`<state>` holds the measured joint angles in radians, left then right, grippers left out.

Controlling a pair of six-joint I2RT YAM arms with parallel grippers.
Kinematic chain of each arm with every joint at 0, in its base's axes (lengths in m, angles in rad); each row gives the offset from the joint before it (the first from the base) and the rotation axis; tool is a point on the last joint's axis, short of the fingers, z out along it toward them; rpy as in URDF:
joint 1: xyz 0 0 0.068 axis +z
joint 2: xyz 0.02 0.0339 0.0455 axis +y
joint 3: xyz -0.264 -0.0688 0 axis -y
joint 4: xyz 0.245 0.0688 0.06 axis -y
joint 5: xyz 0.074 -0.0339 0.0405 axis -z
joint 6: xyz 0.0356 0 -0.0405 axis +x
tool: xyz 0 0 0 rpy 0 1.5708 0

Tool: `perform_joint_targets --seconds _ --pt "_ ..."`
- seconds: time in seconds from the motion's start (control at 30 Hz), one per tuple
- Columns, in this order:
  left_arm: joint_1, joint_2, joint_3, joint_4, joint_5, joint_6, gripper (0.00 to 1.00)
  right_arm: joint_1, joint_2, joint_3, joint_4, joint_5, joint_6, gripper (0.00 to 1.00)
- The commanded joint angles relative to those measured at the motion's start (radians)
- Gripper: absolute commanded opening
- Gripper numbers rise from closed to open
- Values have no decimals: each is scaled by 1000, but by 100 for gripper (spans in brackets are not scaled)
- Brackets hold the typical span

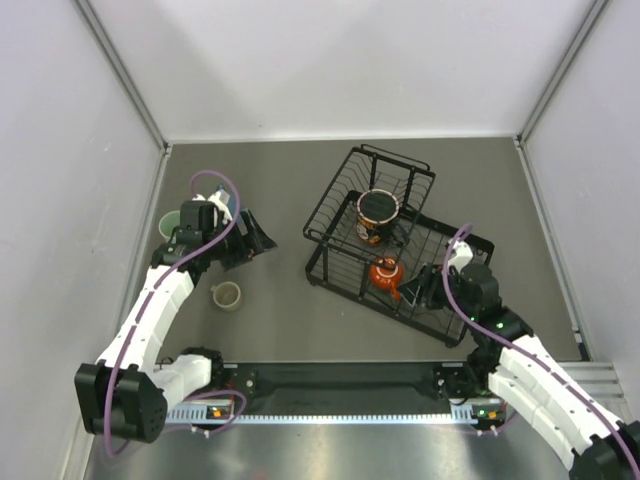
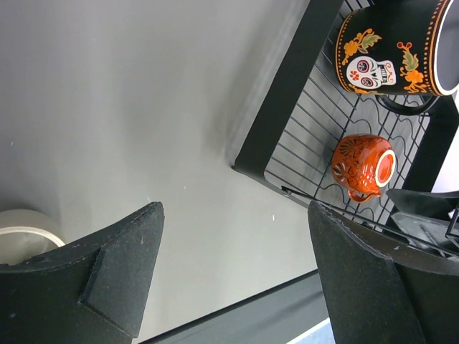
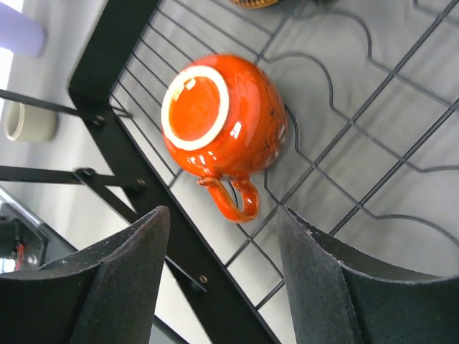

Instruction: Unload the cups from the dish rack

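Poised inside the dish rack (image 3: 107,54) with the right gripper (image 3: 222,287), jaws part open and gripping nothing, one finger to each side of the line toward the small orange cup (image 3: 222,118). Not touching it yet. Upside down on the lower wire floor, at about 5 o'clock within the rack from overhead, with its handle turned to 6 o'clock, back toward the wrist camera. Probably the reason for coming in low from the near side: room to straddle the round body or pinch the handle. Upside down deeper in, at 12 o'clock from the orange cup: the patterned mug (image 1: 378,210), seemingly saved for later. Parked at the rack's 9 o'clock, well apart from the wire: the left gripper (image 2: 237,287), fully open and empty, presumably to avoid crowding the other arm. Out on the table (image 1: 300,330): the beige mug (image 1: 226,295) at the rack's 8 o'clock and a green tumbler (image 1: 168,224), half hidden behind the left arm. Only two cups seen inside the rack.
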<state>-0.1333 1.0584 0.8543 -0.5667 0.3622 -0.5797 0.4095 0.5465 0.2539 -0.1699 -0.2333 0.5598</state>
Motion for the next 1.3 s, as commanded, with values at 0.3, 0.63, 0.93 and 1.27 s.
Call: perform_joint_targets --seconds 0.3,0.63,0.93,1.27 --pt "4 0 -4 65 18 23 87 94 40 -51 156 106 -5 59" --pt "4 9 -12 71 29 20 87 124 70 -68 239 124 -15 57" --pt "4 6 -14 65 30 23 87 169 145 -74 271 169 -15 56" --pt "4 8 -6 60 27 24 87 195 181 -39 227 304 -5 48"
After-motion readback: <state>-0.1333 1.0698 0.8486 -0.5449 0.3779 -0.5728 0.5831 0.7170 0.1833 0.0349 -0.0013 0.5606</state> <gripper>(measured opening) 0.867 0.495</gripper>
